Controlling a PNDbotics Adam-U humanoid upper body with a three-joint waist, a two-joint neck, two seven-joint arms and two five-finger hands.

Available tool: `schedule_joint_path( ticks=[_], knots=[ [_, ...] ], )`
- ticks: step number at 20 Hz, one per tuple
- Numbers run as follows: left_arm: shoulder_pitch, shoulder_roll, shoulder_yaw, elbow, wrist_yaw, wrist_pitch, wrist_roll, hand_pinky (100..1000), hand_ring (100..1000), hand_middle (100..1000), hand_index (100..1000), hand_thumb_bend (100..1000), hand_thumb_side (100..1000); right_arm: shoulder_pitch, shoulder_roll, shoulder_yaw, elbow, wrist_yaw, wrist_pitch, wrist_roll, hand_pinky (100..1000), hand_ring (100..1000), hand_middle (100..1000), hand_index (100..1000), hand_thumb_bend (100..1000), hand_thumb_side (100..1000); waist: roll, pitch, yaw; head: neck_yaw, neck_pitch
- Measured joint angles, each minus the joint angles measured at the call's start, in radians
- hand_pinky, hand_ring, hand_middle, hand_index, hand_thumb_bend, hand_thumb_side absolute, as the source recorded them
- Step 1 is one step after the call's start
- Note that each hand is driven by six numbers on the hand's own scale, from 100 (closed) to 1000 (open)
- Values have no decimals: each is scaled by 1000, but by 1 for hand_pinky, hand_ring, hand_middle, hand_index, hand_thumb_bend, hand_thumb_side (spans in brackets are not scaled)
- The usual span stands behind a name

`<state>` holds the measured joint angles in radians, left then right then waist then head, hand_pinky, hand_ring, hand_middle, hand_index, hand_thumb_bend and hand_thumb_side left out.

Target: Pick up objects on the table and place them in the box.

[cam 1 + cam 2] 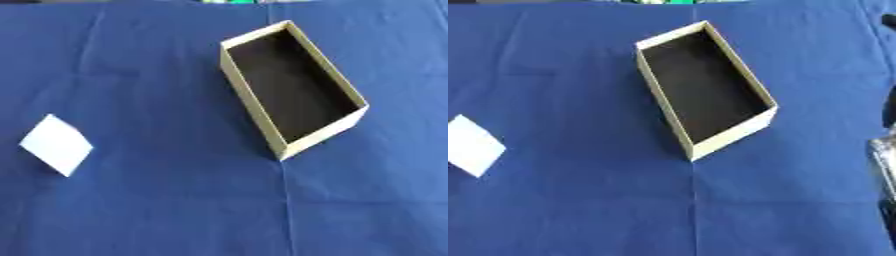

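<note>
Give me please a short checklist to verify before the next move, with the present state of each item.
1. White object is lying free on the blue cloth, nothing covering it: ok.
2. Box is open at the top: ok.
3. Inside of the box is dark and no item shows in it: ok.
4. Cloth between the white object and the box carries no obstacle: ok.
5. Robot hand ready over the object: no. Only a dark and silver part shows at the right edge of the right eye view, and no fingers can be seen.
6. What the white object is, flat card or small pack: cannot tell.
</note>
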<state>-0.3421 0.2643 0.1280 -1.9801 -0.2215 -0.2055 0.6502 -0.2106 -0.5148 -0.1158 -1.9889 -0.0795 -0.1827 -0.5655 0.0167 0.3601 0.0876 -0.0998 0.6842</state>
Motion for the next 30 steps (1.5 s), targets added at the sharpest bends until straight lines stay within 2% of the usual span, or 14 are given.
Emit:
schedule_joint_path(
  ticks=[4,10,11,13,15,19,21,22,24,27,30],
  knots=[
    [-21,34,0,0,-16,25,-15,713,626,620,753,220,742,0,0,0,0,0,-1,0,724,883,638,847,100,1000,0,0,1,-2,0],
    [-60,151,0,2,-85,94,-80,704,657,668,813,259,749,1,-11,0,0,0,-4,-1,723,882,639,846,100,1000,0,0,4,-14,2],
    [-64,171,-6,5,-97,107,-93,702,659,669,815,271,751,1,-12,0,0,0,-5,-1,723,882,639,846,100,1000,0,0,3,-13,3],
    [-73,212,-20,20,-124,133,-119,695,674,678,827,350,748,0,-16,-1,0,0,-6,-2,723,881,639,846,100,1000,1,0,2,-10,9],
    [-85,258,-35,40,-156,163,-151,693,689,692,838,363,752,0,-19,-1,0,-1,-8,-1,723,880,639,846,100,1000,1,0,1,-6,10],
    [-121,405,-43,49,-304,241,-344,696,723,720,860,370,747,-6,-23,-1,0,-6,-11,2,722,880,640,845,100,1000,1,-2,-6,8,10],
    [-127,439,-43,37,-353,264,-428,696,723,720,860,370,747,-8,-26,-1,0,-10,-11,3,722,880,640,845,100,1000,1,-2,-6,10,10],
    [-129,447,-42,31,-370,273,-458,713,796,781,903,361,731,-9,-27,-1,0,-11,-12,3,722,879,640,845,100,1000,1,-2,-6,10,10],
    [-135,461,-46,26,-395,277,-502,716,812,792,911,360,715,-10,-30,-1,0,-11,-13,4,722,878,640,845,100,1000,5,-3,-8,12,9],
    [-171,506,-84,47,-430,258,-547,726,850,822,928,373,704,-10,-40,0,0,-17,-16,7,722,878,640,845,100,1000,15,-7,-14,15,8],
    [-211,563,-139,90,-466,225,-587,737,886,853,945,470,685,-17,-45,1,0,-21,-19,11,722,878,640,845,100,1000,15,-7,-19,18,1]
  ],
)
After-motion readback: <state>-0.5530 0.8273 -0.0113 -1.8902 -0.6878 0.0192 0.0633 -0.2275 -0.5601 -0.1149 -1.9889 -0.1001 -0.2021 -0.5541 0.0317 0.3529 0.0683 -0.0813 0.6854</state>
